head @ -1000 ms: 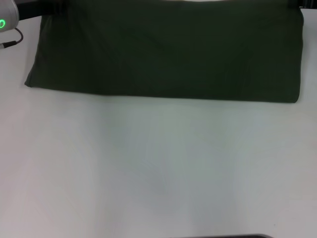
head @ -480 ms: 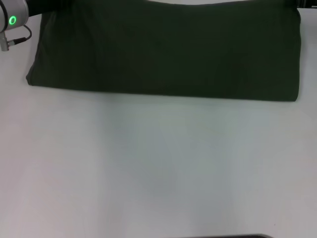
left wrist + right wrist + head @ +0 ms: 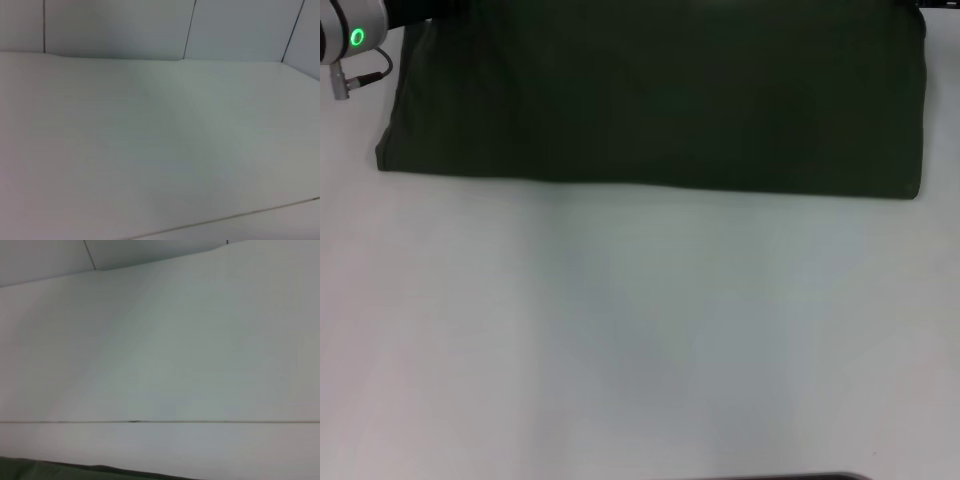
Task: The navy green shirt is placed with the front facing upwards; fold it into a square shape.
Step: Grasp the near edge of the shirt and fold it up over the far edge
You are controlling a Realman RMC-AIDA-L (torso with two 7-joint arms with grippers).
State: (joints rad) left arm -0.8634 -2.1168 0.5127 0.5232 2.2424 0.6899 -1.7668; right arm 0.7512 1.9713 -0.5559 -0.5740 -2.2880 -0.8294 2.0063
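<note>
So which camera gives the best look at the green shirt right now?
The head view: the navy green shirt lies as a wide folded band across the far side of the white table, its near edge fully visible. The right wrist view catches only a thin green strip. The left wrist view shows none of it.

white table (image 3: pixel 640 340), navy green shirt (image 3: pixel 660 100) folded into a wide band at its far side

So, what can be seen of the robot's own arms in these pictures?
Very little. In the head view, the left arm's end shows at the far left corner: a light grey housing with a glowing green ring light and a thin dark cable ending in a small plug. No fingers are visible. Of the right arm, only a dark sliver shows at the far right corner.
</note>
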